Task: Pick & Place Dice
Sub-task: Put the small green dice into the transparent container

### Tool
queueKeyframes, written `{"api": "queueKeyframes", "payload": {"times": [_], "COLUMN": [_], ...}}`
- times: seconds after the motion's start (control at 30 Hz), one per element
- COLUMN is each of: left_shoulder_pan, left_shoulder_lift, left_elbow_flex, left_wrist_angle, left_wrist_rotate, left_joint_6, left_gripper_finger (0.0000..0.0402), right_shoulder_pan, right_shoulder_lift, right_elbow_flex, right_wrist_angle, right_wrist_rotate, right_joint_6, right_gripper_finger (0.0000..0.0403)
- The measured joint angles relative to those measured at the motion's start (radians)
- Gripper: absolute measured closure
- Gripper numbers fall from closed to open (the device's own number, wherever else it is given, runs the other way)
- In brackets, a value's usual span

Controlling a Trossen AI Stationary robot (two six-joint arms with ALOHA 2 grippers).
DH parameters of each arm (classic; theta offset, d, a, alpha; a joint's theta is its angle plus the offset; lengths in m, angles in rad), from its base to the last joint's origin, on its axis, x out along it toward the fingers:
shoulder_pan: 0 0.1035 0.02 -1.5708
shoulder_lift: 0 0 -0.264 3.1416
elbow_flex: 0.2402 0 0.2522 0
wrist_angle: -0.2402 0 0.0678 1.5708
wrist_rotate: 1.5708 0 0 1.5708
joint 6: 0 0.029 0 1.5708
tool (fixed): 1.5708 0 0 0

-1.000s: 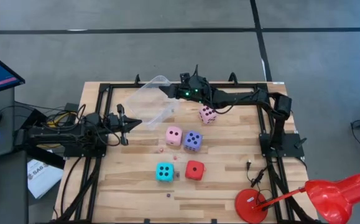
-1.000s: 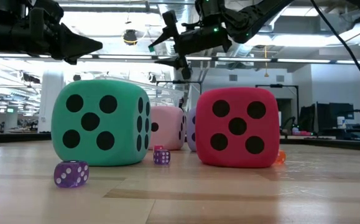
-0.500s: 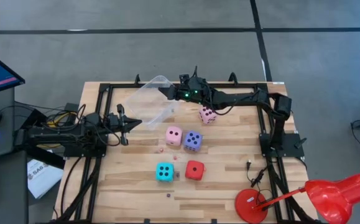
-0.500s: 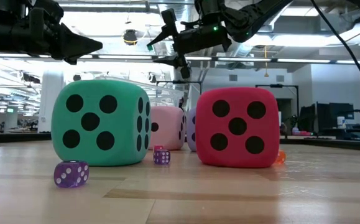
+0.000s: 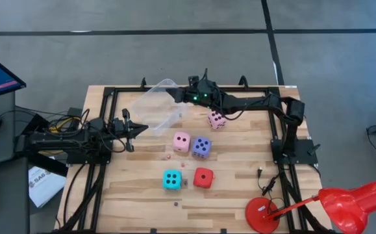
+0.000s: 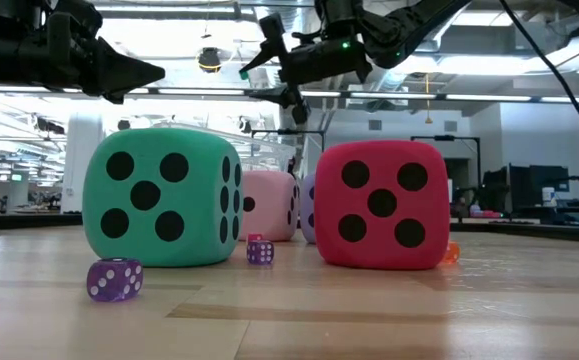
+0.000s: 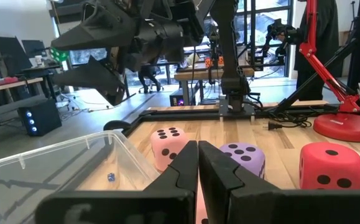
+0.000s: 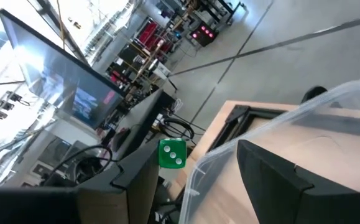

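Observation:
Five big dice rest on the wooden table: two pink (image 5: 216, 119) (image 5: 182, 141), a violet one (image 5: 201, 147), a cyan one (image 5: 171, 179) and a red one (image 5: 203, 177). A clear tub (image 5: 158, 104) lies at the far left with a tiny blue die (image 7: 110, 177) inside. My right gripper (image 8: 198, 152) hovers level above the tub's rim, open, with a small green die (image 8: 172, 154) at one fingertip. My left gripper (image 5: 142, 128) waits shut at the table's left, level and clear of everything. My right gripper touches the small green die (image 8: 171, 155) only with the inner side of one fingertip (image 8: 148, 171). The other finger (image 8: 260, 162) stands apart from it with a clear gap. The die sits in the air, high above the table and beside the tub's rim.
Small loose dice lie on the boards: a purple one (image 6: 115, 279), another (image 6: 260, 251) between the big dice, an orange one (image 6: 450, 252). A red desk lamp (image 5: 343, 205) stands at the near right corner. A black frame (image 5: 110, 97) runs round the table.

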Motion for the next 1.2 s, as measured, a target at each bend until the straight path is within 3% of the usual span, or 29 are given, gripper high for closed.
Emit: {"api": "queueKeyframes", "payload": {"times": [0.2, 0.37, 0.7, 1.2], "left_shoulder_pan": [0.000, 0.000, 0.000, 0.000], "left_shoulder_lift": [0.000, 0.000, 0.000, 0.000], "left_elbow_flex": [0.000, 0.000, 0.000, 0.000], "left_wrist_angle": [0.000, 0.000, 0.000, 0.085], "left_wrist_rotate": [-0.001, 0.000, 0.000, 0.000], "left_joint_6": [0.000, 0.000, 0.000, 0.001], "left_gripper_finger": [0.0399, 0.0399, 0.0399, 0.0399], "right_shoulder_pan": [0.006, -0.001, -0.006, -0.023], "right_shoulder_lift": [0.082, 0.140, 0.139, 0.138], "right_elbow_flex": [0.009, 0.067, 0.134, 0.135], "right_wrist_angle": [0.043, 0.050, 0.047, -0.033], "right_wrist_rotate": [-0.026, -0.158, -0.241, -0.243], "right_joint_6": [0.010, 0.082, -0.042, -0.201], "right_gripper_finger": [0.0192, 0.0192, 0.0192, 0.0192]}}
